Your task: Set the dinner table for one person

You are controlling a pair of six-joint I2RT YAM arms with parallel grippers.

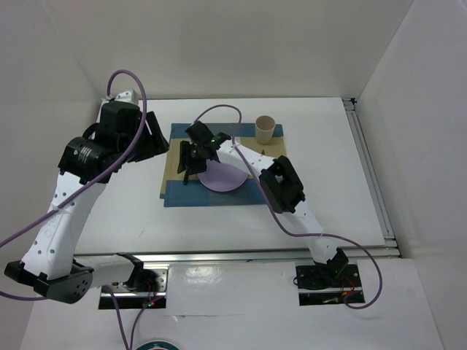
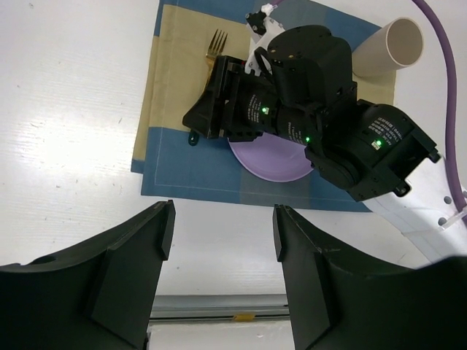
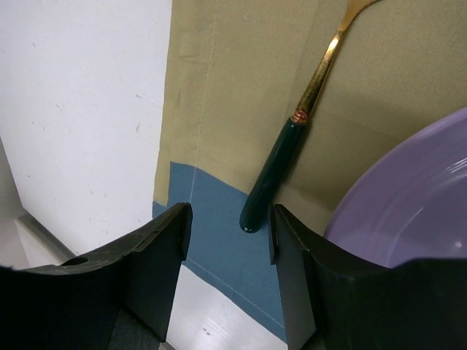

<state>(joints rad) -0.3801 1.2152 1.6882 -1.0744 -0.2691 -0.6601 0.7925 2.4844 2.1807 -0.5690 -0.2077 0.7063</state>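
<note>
The white dinner table (image 1: 332, 186) carries a blue-and-tan placemat (image 1: 175, 193). On the mat lie a purple plate (image 1: 224, 179) and, left of it, a fork with a dark green handle (image 3: 271, 179) and a gold neck; its tines show in the left wrist view (image 2: 217, 40). A beige cup (image 1: 264, 128) stands at the mat's far right corner. My right gripper (image 1: 185, 162) hovers open over the mat's left side, its jaws (image 3: 228, 233) just above the handle's end and empty. My left gripper (image 1: 155, 138) is open and empty above bare table left of the mat (image 2: 224, 233).
Metal rails run along the table's near edge (image 1: 241, 255) and right edge (image 1: 368, 171). White walls enclose the table on the left, back and right. The right arm (image 2: 343, 138) stretches over the plate, hiding part of it.
</note>
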